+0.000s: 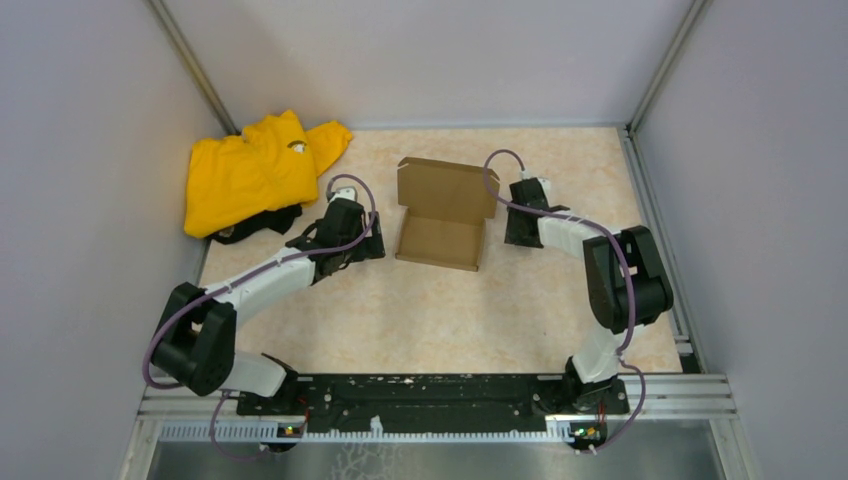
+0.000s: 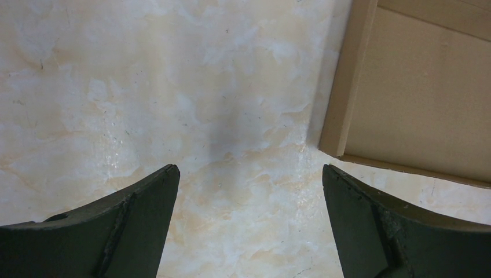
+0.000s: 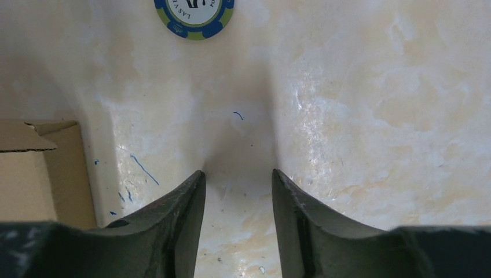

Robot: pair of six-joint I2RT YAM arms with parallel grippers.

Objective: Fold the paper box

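Paper box [image 1: 441, 213] at centre of overhead frame, open, lid panel toward the top. Flanked left by left gripper [image 2: 249, 174], spread wide and empty, right by right gripper [image 3: 237, 174], narrowed with nothing between. Both near the box; looks staged to tuck flaps inward. Poker chip [image 3: 194, 14] at top of right wrist view.

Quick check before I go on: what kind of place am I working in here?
Probably a lab test cell, not a home: plain grey panel walls on aluminium posts, a marble-pattern tabletop, and the left arm and right arm bolted to a black rail.
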